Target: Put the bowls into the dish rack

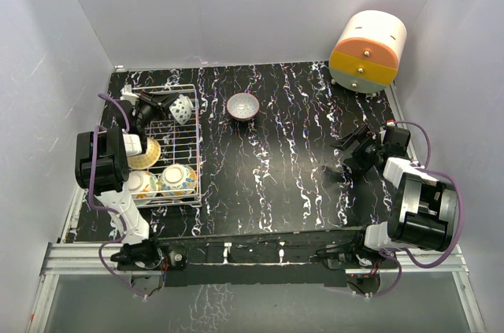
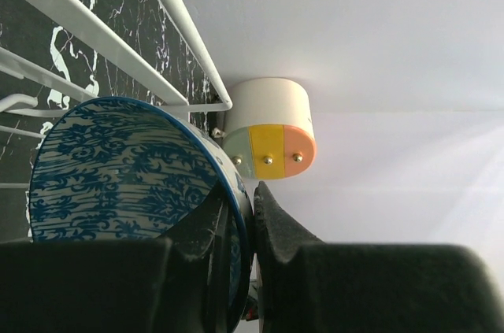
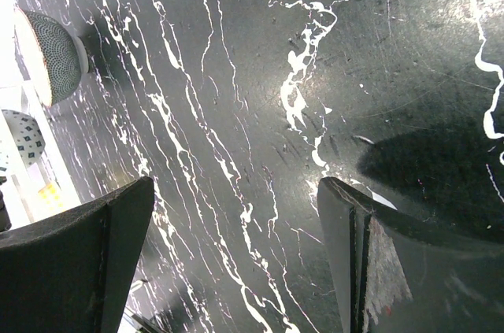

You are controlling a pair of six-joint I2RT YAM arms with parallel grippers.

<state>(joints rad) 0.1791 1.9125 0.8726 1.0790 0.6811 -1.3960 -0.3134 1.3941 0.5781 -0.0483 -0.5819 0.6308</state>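
**Seat the blue bowl on the wires before letting go**

Left gripper [image 2: 240, 195] is pinching the rim of the blue patterned bowl [image 2: 126, 168], which sits tilted at the top end of the dish rack [image 1: 194, 136], upper left in the top view. My guess at the best way: lower until the wires carry it, stay off the yellow bowl [image 1: 146, 152], then release. Right gripper [image 3: 236, 191] hangs spread wide, empty. Grey bowl [image 1: 242, 106] sits outside the rack, upper centre.

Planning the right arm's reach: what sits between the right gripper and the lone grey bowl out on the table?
Nothing: only bare black marbled tabletop lies between the right gripper and the grey bowl, as the top external and right wrist views both show.
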